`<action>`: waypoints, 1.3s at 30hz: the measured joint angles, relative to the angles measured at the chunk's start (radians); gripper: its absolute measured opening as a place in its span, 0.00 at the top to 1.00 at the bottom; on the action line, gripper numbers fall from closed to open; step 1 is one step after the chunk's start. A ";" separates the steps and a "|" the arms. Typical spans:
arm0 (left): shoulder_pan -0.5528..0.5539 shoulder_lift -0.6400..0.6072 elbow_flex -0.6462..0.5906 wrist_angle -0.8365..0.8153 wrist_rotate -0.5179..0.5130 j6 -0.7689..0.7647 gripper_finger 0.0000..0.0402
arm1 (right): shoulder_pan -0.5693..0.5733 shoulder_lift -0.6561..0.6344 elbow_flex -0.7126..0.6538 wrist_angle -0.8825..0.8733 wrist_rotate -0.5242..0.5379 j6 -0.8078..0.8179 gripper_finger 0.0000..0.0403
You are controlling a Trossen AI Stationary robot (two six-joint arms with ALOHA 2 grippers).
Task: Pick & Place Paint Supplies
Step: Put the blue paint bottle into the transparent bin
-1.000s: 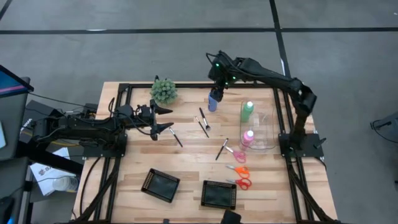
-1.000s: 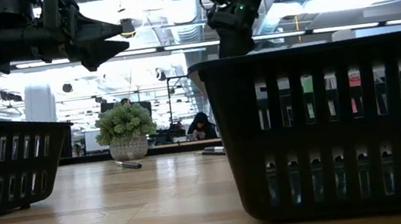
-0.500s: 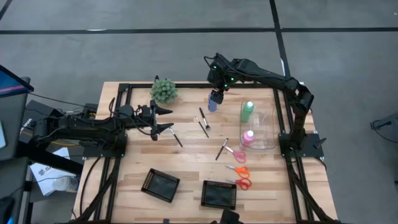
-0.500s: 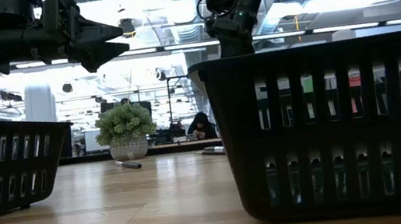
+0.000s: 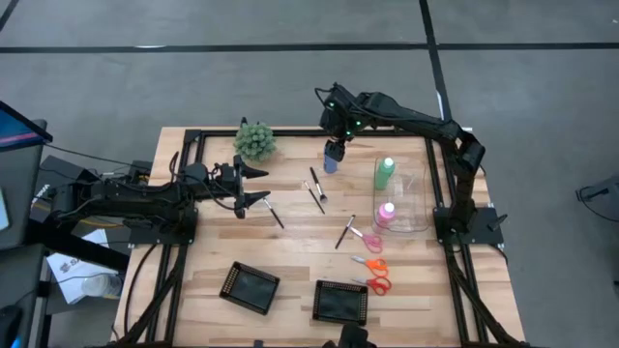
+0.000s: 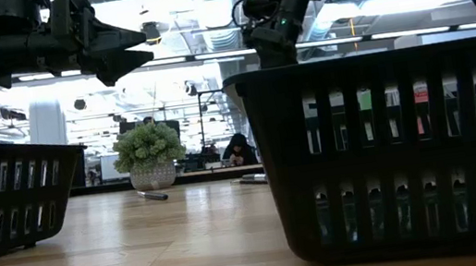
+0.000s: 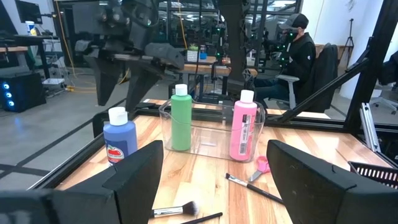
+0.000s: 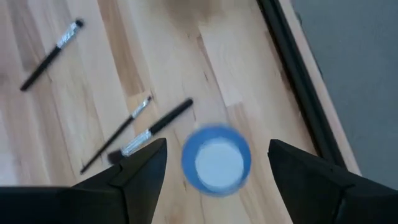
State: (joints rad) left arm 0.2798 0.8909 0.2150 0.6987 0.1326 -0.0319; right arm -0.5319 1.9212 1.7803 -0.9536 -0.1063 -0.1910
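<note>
A: How far along does it look?

B: Partly. The green bottle point(image 5: 385, 172) and pink bottle point(image 5: 386, 215) stand upright inside the clear bin point(image 5: 423, 205) on the right side of the table. The blue bottle point(image 5: 331, 162) is outside it, upright on the wood near the far edge.

A: And the right gripper point(image 5: 334, 151)?

B: It hangs directly above the blue bottle. From the right wrist view the white cap point(image 8: 216, 163) sits between the two spread fingers point(image 8: 138, 168), which touch nothing, so the gripper is open and empty. I judge this bottle is the one in hand.

A: What else is left?

B: Several brushes point(image 5: 315, 188) lie loose mid-table, one point(image 5: 272, 213) just beside the left gripper point(image 5: 253, 186) and another point(image 5: 345, 231) near the bin. The pink scissors point(image 5: 368, 241), orange scissors point(image 5: 370, 263) and red scissors point(image 5: 376, 283) lie in a column below the bin, all untouched.

A: The left arm?

B: Waiting over the table's left side, fingers parted, holding nothing. The plant ball point(image 5: 254, 141) and the two black trays point(image 5: 250, 288) are not part of the job
</note>
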 joint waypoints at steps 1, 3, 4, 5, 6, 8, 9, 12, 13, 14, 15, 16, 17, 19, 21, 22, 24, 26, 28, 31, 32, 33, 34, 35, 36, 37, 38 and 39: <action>0.000 0.000 0.000 0.000 0.000 0.000 0.30 | 0.003 0.009 0.000 0.002 0.000 0.001 0.33; 0.000 0.000 0.000 0.000 0.000 0.000 0.30 | 0.001 0.023 -0.007 -0.028 0.001 0.001 0.33; 0.000 0.000 0.000 0.000 0.000 0.000 0.30 | 0.000 0.026 -0.007 -0.023 0.001 0.000 0.33; 0.000 0.000 0.000 0.000 0.000 0.000 0.30 | 0.000 0.027 -0.004 -0.012 0.002 0.000 0.33; 0.000 0.000 0.000 0.000 0.000 0.000 0.30 | 0.001 0.027 -0.001 -0.010 0.001 0.000 0.33; 0.000 0.000 0.000 0.000 0.000 0.000 0.30 | 0.000 0.028 -0.002 -0.024 0.002 0.000 0.33; 0.000 0.000 0.000 0.000 0.000 0.000 0.30 | 0.000 0.030 -0.003 -0.027 0.002 -0.001 0.33; 0.000 0.000 0.000 -0.001 0.000 0.001 0.30 | 0.001 0.029 -0.003 -0.025 0.002 -0.001 0.33; 0.000 0.000 0.000 -0.002 0.000 0.001 0.30 | 0.001 0.029 -0.003 -0.026 0.002 -0.001 0.34; 0.000 0.000 0.000 -0.002 0.000 0.001 0.30 | 0.002 0.029 -0.003 -0.026 0.002 0.000 0.35; 0.000 0.000 0.000 -0.002 0.000 0.001 0.30 | 0.002 0.029 -0.003 -0.028 0.002 0.000 0.36; 0.000 0.000 0.000 -0.002 0.000 0.001 0.30 | 0.002 0.029 -0.003 -0.029 0.002 0.000 0.38; 0.000 0.000 0.000 -0.002 0.000 0.001 0.30 | 0.002 0.029 -0.003 -0.029 0.002 -0.001 0.40; 0.000 0.000 0.000 -0.002 0.000 0.001 0.30 | 0.002 0.029 -0.003 -0.029 0.002 -0.001 0.45; 0.000 0.000 0.000 -0.002 0.000 0.001 0.30 | 0.005 0.029 -0.003 -0.029 0.002 -0.001 0.50; 0.000 0.000 0.000 -0.002 0.000 0.001 0.30 | 0.006 0.029 -0.003 -0.029 0.002 -0.001 0.53; 0.000 0.000 0.000 -0.002 0.000 0.001 0.30 | 0.010 0.029 -0.003 -0.030 0.002 -0.001 0.59; 0.000 0.000 0.000 -0.002 0.000 0.001 0.30 | 0.015 0.029 -0.003 -0.031 0.004 -0.003 0.66; 0.000 0.000 0.000 -0.003 0.000 0.001 0.30 | 0.021 0.029 -0.003 -0.030 0.007 -0.004 0.71; 0.000 0.000 0.000 -0.003 0.000 0.001 0.30 | 0.027 0.028 -0.003 -0.031 0.009 -0.004 0.74; 0.000 0.000 0.000 -0.003 0.000 0.001 0.30 | 0.029 0.028 -0.003 -0.031 0.015 -0.004 0.74; 0.000 0.000 0.000 -0.003 0.000 0.001 0.30 | 0.033 0.028 -0.003 -0.031 0.023 -0.004 0.74; 0.000 0.000 0.000 -0.003 0.000 0.001 0.30 | 0.035 0.028 -0.003 -0.033 0.031 -0.004 0.74; 0.000 0.000 0.000 -0.003 0.000 0.001 0.30 | 0.039 0.028 -0.003 -0.034 0.037 -0.004 0.74; 0.000 0.000 0.000 -0.003 0.000 0.001 0.30 | 0.042 0.028 -0.003 -0.035 0.044 -0.004 0.74; 0.000 0.000 0.000 -0.003 0.000 0.001 0.30 | 0.045 0.028 -0.003 -0.038 0.050 -0.004 0.74; 0.000 0.000 0.000 -0.003 0.000 0.001 0.30 | 0.049 0.027 -0.003 -0.039 0.055 -0.004 0.74; 0.000 0.000 0.000 -0.003 0.000 0.001 0.30 | 0.052 0.027 -0.003 -0.039 0.059 -0.003 0.74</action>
State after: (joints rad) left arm 0.2800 0.8909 0.2150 0.6952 0.1326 -0.0311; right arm -0.4796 1.9484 1.7775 -0.9927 -0.0476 -0.1944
